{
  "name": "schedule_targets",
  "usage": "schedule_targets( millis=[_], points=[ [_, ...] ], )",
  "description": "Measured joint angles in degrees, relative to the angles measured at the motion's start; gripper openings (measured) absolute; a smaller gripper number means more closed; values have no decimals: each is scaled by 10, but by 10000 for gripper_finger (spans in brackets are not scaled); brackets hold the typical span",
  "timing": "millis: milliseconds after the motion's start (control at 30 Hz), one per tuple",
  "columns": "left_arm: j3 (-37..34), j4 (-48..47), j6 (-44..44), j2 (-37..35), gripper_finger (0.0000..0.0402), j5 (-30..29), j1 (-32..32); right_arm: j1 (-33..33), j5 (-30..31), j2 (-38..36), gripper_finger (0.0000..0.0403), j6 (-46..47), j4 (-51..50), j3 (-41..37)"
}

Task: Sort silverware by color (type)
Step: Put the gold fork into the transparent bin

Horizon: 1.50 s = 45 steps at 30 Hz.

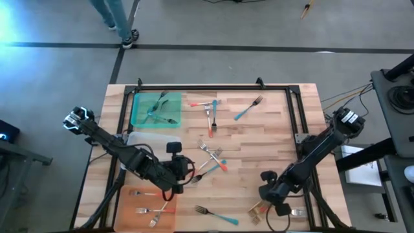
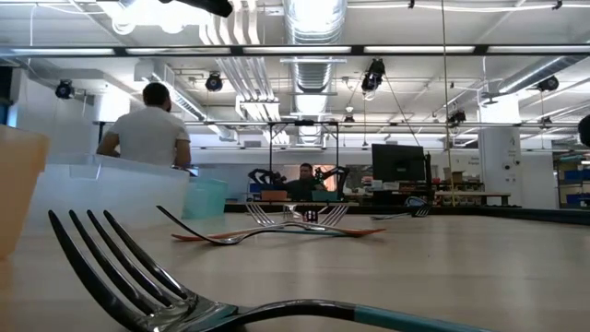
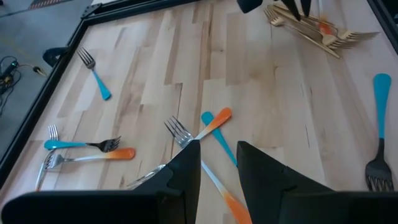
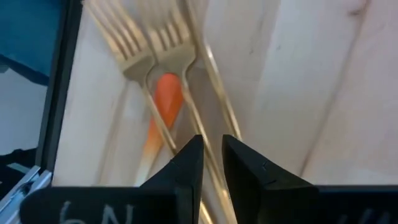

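Note:
Loose forks lie flat on the wooden table. A crossed pile of teal- and orange-handled forks (image 1: 210,162) sits mid-table, and my left gripper (image 1: 186,169) hovers open at its left end. In the left wrist view an orange-handled fork (image 3: 186,140) runs through the gap of my left gripper (image 3: 217,158). Near the table's near right corner lie gold forks (image 1: 259,208). My right gripper (image 1: 270,194) stands over them, nearly shut, with a gold fork (image 4: 168,53) between the fingers of my right gripper (image 4: 212,146). An orange handle (image 4: 165,99) lies under the gold ones. My right gripper has the handle of a gold fork (image 4: 198,127) between its two fingers, which come from above and lie across it. The fork lies flat among the other gold forks on the table. The fingers hide the place of contact itself.
A green tray (image 1: 139,116) at the far left holds forks, and an orange tray (image 1: 129,200) at the near left holds several more. Other forks lie at far centre (image 1: 210,110), far right of centre (image 1: 249,109) and the near edge (image 1: 217,215). A black frame (image 1: 213,87) rims the table.

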Motion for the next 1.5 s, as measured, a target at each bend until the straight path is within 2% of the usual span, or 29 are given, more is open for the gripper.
schedule_targets(
  millis=[500, 767, 1100, 1500],
  points=[
    [0, 2, -2, 0, 87, 0, 0, 14, 18, 9, 125, 14, 9, 0],
    [0, 2, -2, 0, 87, 0, 0, 32, 11, 9, 107, -5, 24, 1],
    [0, 2, -2, 0, 87, 0, 0, 36, 45, 10, 99, -7, 24, 1],
    [0, 0, -2, 0, 87, 0, 0, 40, 45, 75, 96, -6, 36, 3]
  ],
)
